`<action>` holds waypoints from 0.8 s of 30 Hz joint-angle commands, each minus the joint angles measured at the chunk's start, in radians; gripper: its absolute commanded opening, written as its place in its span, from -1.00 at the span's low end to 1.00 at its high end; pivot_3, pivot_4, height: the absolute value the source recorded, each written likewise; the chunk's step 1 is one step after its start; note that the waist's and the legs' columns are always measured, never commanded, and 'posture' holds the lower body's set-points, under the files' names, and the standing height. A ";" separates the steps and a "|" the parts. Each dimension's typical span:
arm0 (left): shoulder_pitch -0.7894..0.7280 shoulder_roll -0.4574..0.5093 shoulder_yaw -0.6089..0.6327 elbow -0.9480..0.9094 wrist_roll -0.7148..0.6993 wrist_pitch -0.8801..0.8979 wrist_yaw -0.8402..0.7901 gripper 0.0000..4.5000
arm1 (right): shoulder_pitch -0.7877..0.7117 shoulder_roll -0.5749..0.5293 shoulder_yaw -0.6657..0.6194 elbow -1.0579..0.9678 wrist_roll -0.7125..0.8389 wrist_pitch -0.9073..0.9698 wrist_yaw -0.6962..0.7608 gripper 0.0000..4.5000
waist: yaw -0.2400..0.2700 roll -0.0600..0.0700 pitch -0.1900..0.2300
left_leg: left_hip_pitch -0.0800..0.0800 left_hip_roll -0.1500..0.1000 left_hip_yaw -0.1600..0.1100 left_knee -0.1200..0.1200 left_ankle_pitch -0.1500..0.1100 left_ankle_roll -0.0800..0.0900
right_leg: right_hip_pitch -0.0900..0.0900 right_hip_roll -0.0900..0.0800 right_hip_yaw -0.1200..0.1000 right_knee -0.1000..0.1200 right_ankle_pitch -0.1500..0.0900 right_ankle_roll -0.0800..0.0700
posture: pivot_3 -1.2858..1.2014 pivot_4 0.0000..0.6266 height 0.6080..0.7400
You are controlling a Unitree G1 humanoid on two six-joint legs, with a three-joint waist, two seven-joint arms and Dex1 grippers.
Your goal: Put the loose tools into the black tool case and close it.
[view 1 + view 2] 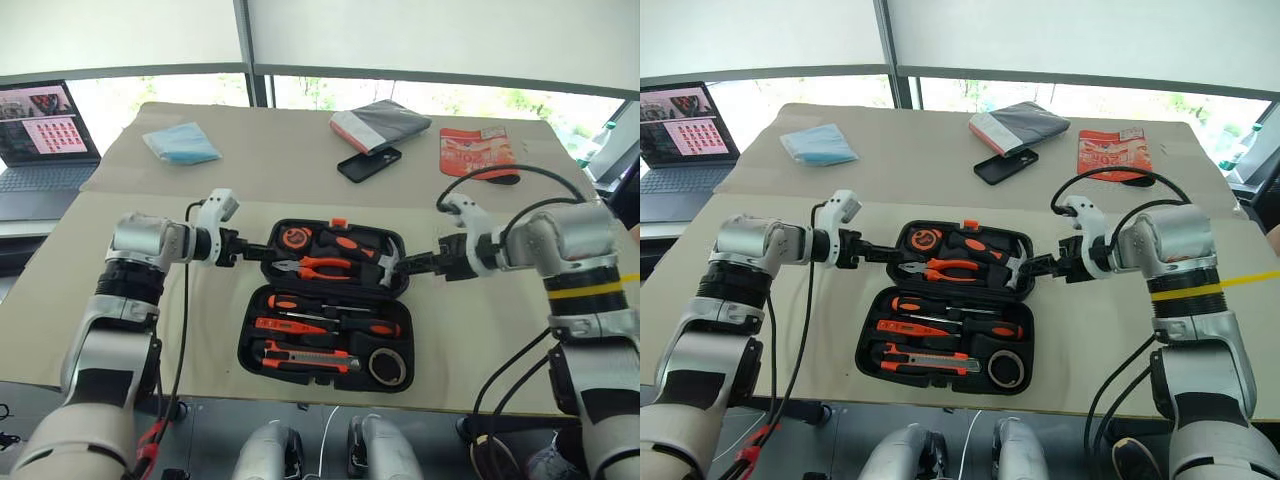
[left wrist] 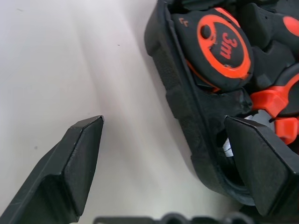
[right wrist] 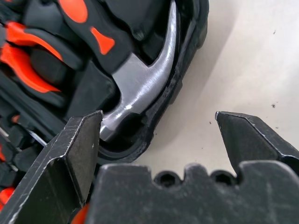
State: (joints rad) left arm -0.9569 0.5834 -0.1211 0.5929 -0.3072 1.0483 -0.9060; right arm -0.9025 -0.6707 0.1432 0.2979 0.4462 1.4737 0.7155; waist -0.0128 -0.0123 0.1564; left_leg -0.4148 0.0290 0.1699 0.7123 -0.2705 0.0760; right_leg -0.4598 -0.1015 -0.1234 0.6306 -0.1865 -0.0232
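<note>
1 open tool case (image 1: 250,345), 3 screwdrivers, 1 knife (image 1: 305,359), 1 tape roll (image 1: 387,366)

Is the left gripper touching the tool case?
Cannot tell. In the left wrist view, the open left gripper straddles the case rim, but no clear contact or gap shows.

A beige tabletop (image 1: 470,330) runs back to a wall of windows (image 1: 420,95), their white roller blinds (image 1: 440,35) drawn most of the way down (green foliage shows through the strip below). Daylight is even and soft. An open laptop (image 1: 40,140) sits on a neighbouring surface.
</note>
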 commanded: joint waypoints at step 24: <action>0.095 -0.083 0.309 -0.108 -0.148 -0.164 -0.003 -0.97 | 0.111 0.093 -0.191 -0.104 -0.035 -0.509 -0.007 -1.00 | -0.007 -0.001 0.000 | 0.004 0.000 0.000 -0.001 0.003 -0.003 | 0.001 -0.008 0.003 0.003 0.003 0.001 | 0.03 -0.52 1.00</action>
State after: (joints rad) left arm -0.8713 0.5002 0.1116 0.5859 -0.3910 0.9882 -0.8638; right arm -0.8005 -0.5607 -0.0089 0.3000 0.4137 1.1115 0.6826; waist -0.0198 -0.0133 0.1565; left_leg -0.4108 0.0292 0.1705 0.7113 -0.2672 0.0730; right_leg -0.4592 -0.1083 -0.1209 0.6335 -0.1823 -0.0244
